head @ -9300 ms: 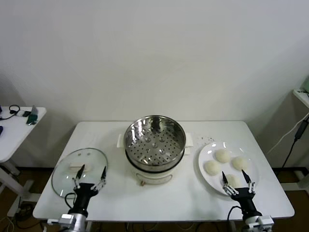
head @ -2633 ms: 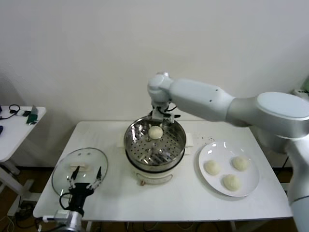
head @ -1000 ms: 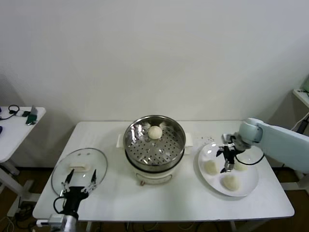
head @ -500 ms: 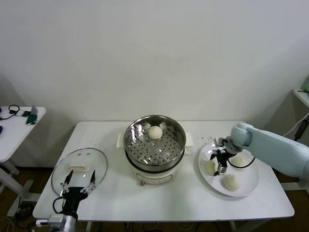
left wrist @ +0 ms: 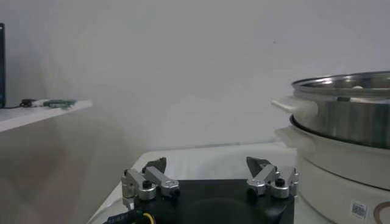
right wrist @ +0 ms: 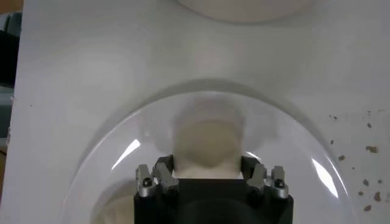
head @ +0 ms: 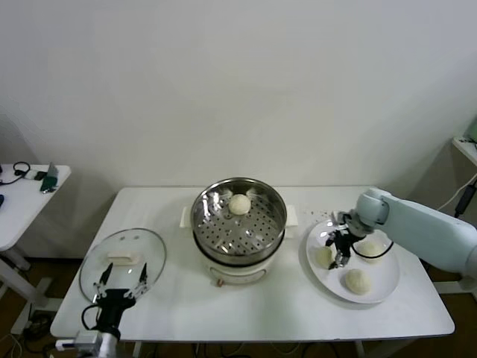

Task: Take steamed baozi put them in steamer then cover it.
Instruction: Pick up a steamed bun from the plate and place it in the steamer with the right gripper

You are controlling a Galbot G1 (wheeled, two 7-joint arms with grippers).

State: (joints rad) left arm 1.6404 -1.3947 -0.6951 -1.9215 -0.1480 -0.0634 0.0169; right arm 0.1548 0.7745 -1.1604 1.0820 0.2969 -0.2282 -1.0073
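The steel steamer on its white pot base holds one baozi at its far side. Three baozi lie on the white plate: left, far right and front. My right gripper is closed on the left bun, low at the plate. In the right wrist view that bun sits between the two fingers of the gripper, one on each side. My left gripper is open and empty at the table's front left; it also shows in the left wrist view.
The glass lid with a white handle lies flat on the table left of the steamer, just beyond my left gripper. The steamer stands to one side in the left wrist view. A small side table stands far left.
One bun went from the plate into the steamer. My right gripper has since come back to the plate, shifted to its left bun and lowered around it. The left arm has stayed parked.
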